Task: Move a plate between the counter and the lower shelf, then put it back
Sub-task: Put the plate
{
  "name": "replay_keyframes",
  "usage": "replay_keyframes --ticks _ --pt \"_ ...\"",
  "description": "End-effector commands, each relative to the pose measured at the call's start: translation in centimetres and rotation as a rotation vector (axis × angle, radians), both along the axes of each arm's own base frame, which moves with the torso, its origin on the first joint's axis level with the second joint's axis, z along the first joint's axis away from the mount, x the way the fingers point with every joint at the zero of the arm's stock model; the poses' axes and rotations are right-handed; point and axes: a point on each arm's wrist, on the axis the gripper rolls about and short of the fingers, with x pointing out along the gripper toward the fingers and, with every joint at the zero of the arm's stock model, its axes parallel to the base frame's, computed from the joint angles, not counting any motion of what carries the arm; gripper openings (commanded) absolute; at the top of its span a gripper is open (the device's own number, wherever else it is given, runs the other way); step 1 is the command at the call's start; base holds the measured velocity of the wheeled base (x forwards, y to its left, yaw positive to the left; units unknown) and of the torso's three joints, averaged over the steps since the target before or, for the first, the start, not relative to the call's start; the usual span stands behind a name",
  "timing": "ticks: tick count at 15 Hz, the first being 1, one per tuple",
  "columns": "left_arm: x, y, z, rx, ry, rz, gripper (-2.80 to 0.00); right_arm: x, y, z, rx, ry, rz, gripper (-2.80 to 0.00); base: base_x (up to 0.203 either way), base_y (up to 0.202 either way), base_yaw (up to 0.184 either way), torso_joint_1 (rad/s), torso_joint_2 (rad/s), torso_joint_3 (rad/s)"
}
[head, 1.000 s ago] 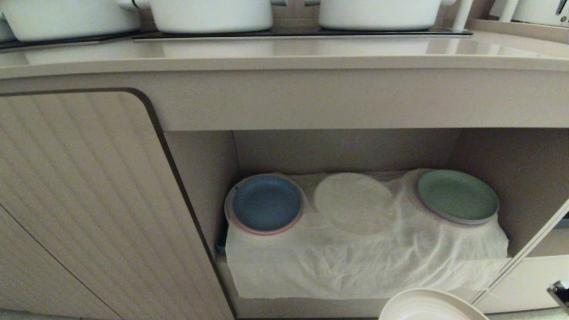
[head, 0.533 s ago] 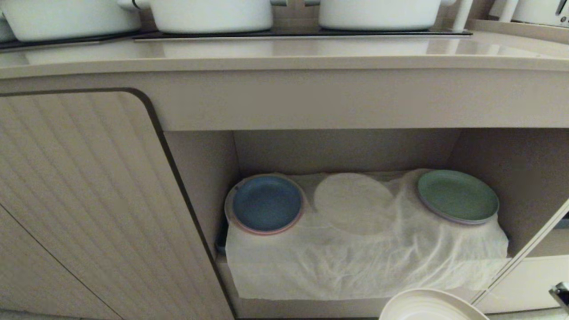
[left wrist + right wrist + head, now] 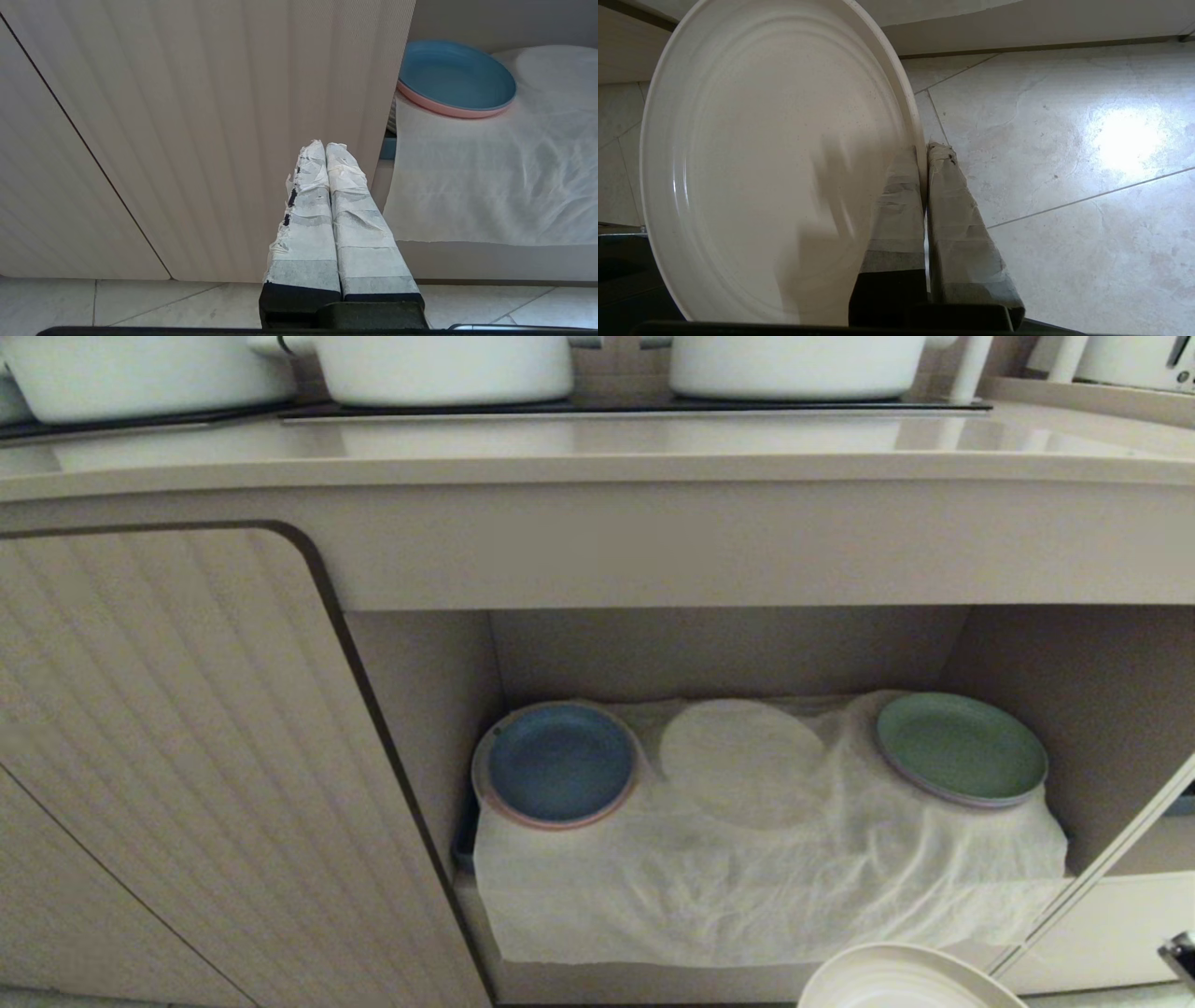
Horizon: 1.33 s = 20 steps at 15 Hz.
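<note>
The cream-beige plate hangs edge-up over the tiled floor, with my right gripper shut on its rim. In the head view only the plate's upper edge shows, at the bottom, low in front of the lower shelf with its white cloth. The beige counter runs across the top, above the niche. My left gripper is shut and empty, parked in front of the ribbed cabinet door.
On the shelf cloth a blue plate stacked on a pink one lies left and a green plate right, with a round cloth-covered patch between them. White pots stand on the black hob. An open door edge slants at right.
</note>
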Motion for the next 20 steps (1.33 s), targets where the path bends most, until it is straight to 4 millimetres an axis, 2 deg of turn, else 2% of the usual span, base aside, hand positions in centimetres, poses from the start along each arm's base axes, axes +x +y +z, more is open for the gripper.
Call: replay_keyframes --ticks 1,13,20 --pt "0.00 0.00 0.00 0.000 0.000 0.000 -2.80 -0.05 0.01 0.04 0.004 -0.006 0.001 -2.80 0.000 0.000 0.000 0.000 0.00 0.000" --pt "0.00 0.00 0.00 0.000 0.000 0.000 -2.80 -0.32 0.07 -0.05 0.026 0.018 -0.015 -2.80 0.000 0.000 0.000 0.000 0.00 0.000" --pt "0.00 0.00 0.00 0.000 0.000 0.000 -2.80 0.27 0.22 -0.11 0.026 0.024 0.003 -2.80 0.000 0.000 0.000 0.000 0.00 0.000"
